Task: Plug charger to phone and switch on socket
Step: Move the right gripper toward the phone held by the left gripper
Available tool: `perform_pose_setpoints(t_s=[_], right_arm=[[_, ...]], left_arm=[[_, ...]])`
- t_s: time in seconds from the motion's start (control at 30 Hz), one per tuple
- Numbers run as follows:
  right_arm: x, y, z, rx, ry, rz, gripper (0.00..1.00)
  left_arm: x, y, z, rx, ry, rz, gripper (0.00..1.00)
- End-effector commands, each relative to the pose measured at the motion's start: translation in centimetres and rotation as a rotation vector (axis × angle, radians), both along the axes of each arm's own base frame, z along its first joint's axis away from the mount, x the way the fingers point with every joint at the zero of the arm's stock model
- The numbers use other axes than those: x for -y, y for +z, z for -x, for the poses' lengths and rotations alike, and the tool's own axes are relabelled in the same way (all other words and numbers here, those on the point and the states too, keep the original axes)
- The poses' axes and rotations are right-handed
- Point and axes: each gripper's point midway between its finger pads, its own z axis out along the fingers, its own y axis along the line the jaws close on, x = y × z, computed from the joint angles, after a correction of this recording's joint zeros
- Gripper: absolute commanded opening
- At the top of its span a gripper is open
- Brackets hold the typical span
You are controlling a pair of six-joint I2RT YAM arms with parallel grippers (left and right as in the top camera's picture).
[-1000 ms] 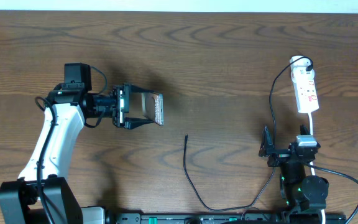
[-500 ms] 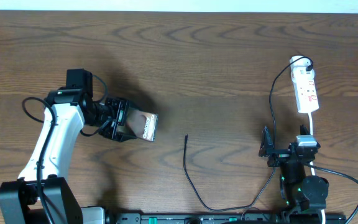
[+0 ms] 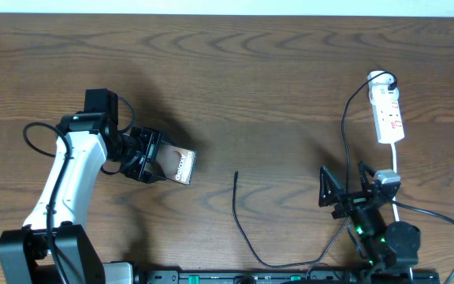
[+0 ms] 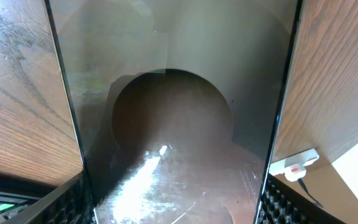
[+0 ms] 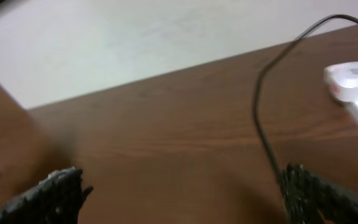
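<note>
Now lower, the phone (image 3: 181, 166) sits clamped in our left gripper (image 3: 162, 161), ready for the charger (image 3: 236, 177); our right gripper (image 3: 339, 193) gapes empty.

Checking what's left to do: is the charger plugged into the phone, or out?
Out. The charger lies loose, its plug tip bare and clearly apart from the phone.

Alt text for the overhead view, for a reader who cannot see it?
The left pincer grips the phone over the left of a wooden table. The charger lies loose at centre, tip free; the open right pincer hovers near the white socket at far right.
</note>
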Motion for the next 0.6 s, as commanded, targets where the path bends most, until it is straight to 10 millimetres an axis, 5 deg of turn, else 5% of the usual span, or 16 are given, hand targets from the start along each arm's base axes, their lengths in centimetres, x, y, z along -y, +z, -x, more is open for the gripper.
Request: perform_pose_setpoints(t_s=[0.0,0.2,0.57], right_arm=[[-0.9,5.4,1.0,0.036,0.054,-0.043,0.99],[-3.4,9.1,0.3,-0.139,0.204,-0.086,0.99],[-11.9,8.3,-4.6,-0.610,0.704,-0.431,0.99]], left_arm=[[0.1,0.5,0.1,0.018,-0.008,0.003,0.08],[-0.5,0.1,0.1,0.014,-0.004,-0.041,0.07],[0.1,-0.3,0.2,-0.033,0.045,-0.074,0.07]])
